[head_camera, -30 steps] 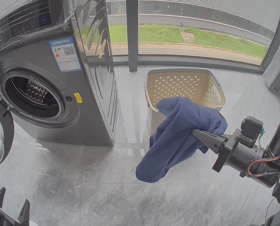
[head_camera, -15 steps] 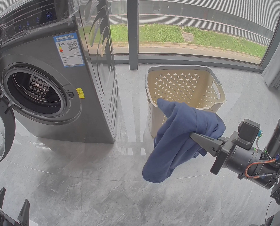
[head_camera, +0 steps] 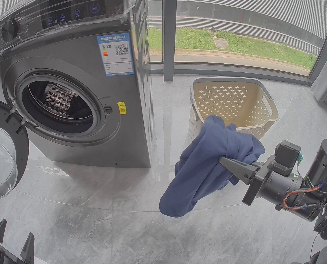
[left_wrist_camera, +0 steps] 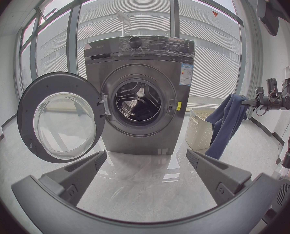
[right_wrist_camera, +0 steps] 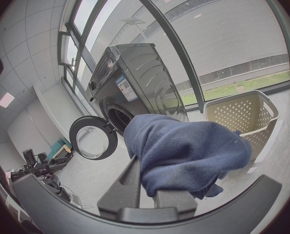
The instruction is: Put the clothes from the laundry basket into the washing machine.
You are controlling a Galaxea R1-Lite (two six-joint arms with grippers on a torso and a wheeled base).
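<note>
The right pincer (head_camera: 224, 162) is clamped on a blue garment (head_camera: 203, 165), which hangs in folds above the floor (head_camera: 115, 217), just in front of the laundry basket (head_camera: 227, 80) and well apart from the washing machine (head_camera: 79, 55). From the head view the basket's inside looks bare, so this is probably the last piece. The machine's door (head_camera: 4, 154) is swung wide and the drum (head_camera: 61, 103) is exposed; whether the dark patch inside it is clothing I cannot tell. The left pincer (head_camera: 14, 237) sits low at the near edge, spread apart and holding nothing.

The left wrist view looks between its own parted fingers (left_wrist_camera: 216, 176) straight at the machine (left_wrist_camera: 141, 69), with the door (left_wrist_camera: 62, 116) open to one side. In front of the basket (left_wrist_camera: 200, 127), the garment (left_wrist_camera: 226, 124) drapes from the far arm.

In the right wrist view the cloth (right_wrist_camera: 187, 150) bunches over the closed pincer (right_wrist_camera: 158, 179), with basket (right_wrist_camera: 236, 96) and machine (right_wrist_camera: 141, 72) behind it.

My judgement: lifting is done; carrying the garment across to the drum and letting go inside is left.

The floor is glossy grey stone that mirrors the machine. A tall curved window (head_camera: 244, 19) looks onto grass and a grey building, and a curtain (head_camera: 326, 77) hangs at the robot's right.
</note>
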